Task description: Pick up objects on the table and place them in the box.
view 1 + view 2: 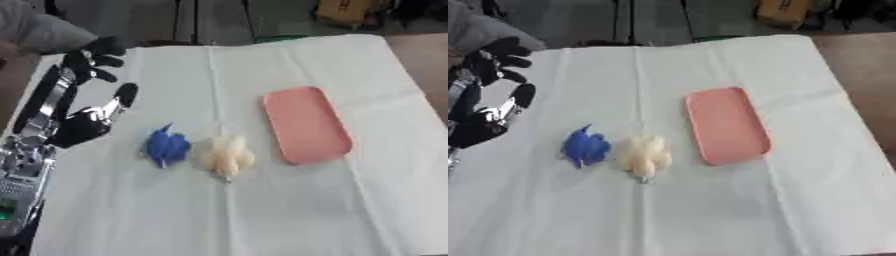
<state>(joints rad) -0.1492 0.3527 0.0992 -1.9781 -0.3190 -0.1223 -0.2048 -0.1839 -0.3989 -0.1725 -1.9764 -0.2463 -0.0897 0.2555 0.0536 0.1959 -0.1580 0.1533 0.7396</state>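
A blue crumpled object (165, 146) lies on the white cloth left of centre. Right beside it sits a cream crumpled object (227, 157). Further right lies a shallow pink tray (305, 124), with nothing in it. My left hand (85, 100) hovers at the left edge of the table, up and left of the blue object and apart from it. Its fingers are spread and extended and hold nothing. My right hand shows in neither view.
A white cloth (262, 215) covers the table, with bare room in front and at the back. Brown table top (429, 65) shows past the right edge. A grey sleeve (35, 30) sits at the far left corner, and a yellow item (346, 12) lies beyond the table.
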